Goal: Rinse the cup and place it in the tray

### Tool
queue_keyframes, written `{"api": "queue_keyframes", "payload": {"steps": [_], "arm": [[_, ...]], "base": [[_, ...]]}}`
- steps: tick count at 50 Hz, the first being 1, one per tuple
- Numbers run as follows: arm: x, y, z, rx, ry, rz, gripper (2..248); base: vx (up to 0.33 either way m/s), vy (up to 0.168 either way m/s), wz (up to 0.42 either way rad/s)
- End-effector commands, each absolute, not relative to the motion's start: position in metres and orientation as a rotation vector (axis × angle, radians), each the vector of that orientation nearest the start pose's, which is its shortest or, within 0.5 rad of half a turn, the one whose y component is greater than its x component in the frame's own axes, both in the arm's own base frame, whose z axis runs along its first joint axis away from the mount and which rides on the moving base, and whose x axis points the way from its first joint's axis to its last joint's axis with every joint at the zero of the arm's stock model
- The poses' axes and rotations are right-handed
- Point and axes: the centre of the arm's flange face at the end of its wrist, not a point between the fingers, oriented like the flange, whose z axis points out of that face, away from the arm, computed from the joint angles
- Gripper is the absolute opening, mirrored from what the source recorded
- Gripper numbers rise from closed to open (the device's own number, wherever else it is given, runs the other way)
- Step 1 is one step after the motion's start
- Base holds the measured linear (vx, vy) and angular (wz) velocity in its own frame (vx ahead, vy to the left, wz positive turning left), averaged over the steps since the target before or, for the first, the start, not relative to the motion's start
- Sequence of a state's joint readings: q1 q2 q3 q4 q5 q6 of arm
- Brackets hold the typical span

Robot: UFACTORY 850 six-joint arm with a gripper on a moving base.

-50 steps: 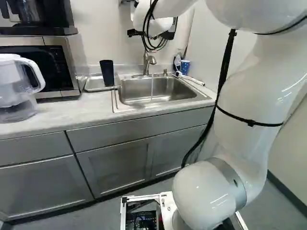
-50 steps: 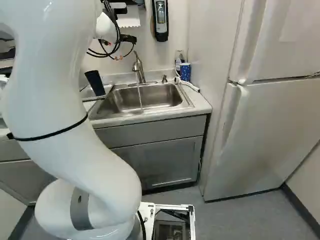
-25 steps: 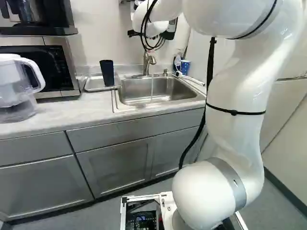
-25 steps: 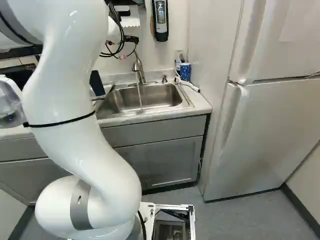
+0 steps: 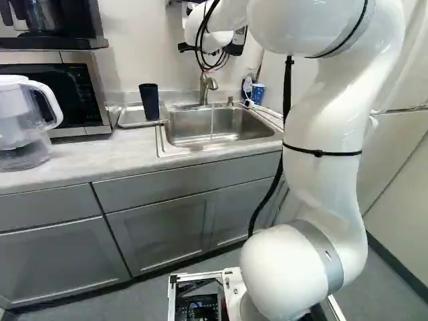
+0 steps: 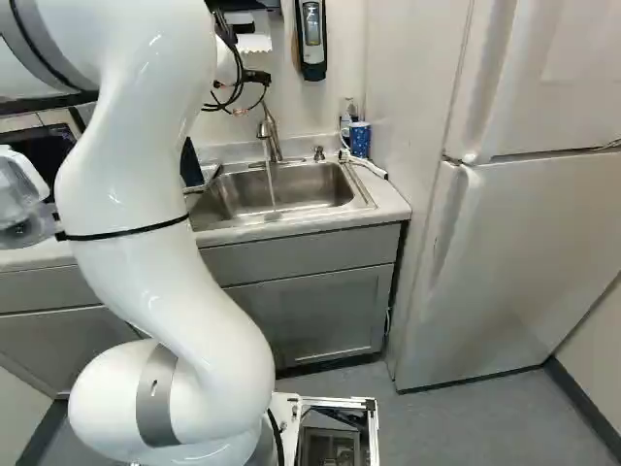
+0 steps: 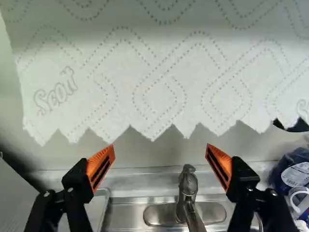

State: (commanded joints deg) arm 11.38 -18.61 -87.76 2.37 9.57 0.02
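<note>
One dark cup (image 5: 149, 101) in the tray (image 5: 131, 120), with the water running

From left to right in the left base view: a pitcher (image 5: 20, 120) stands on the worktop (image 5: 73, 159) in front of the microwave (image 5: 50, 83). Next comes the tray, beside the sink (image 5: 227, 145); the dark cup stands in it, about upright, near the sink side. A thin stream of water (image 5: 212, 120) falls from the faucet (image 5: 204, 87) into the basin, where no cup is seen. Beyond the sink, near the wall, is a blue cup (image 5: 258, 93), apart from the tray. The arm (image 5: 321, 134) rises at the right.

In the wrist view, the tool (image 7: 161, 157) is released: its orange pads (image 7: 100, 166) stand wide apart with nothing between them. A paper towel (image 7: 159, 82) hangs ahead of it.

Progress (judged): if the dark cup is the one meant, placing appears complete. Whether it has been rinsed cannot be told from its surface, though the running water suits a rinse. What remains is probably to shut off the faucet, if that is wanted, and draw the arm clear without brushing the paper towel.
</note>
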Motion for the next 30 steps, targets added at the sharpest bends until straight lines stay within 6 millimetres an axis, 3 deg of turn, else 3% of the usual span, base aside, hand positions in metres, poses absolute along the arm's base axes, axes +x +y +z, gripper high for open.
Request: {"api": "queue_keyframes", "payload": {"steps": [30], "arm": [[0.663, 0.144, 0.696, -2.374, -0.201, -1.807, 247]], "base": [[0.0, 0.0, 0.0]]}}
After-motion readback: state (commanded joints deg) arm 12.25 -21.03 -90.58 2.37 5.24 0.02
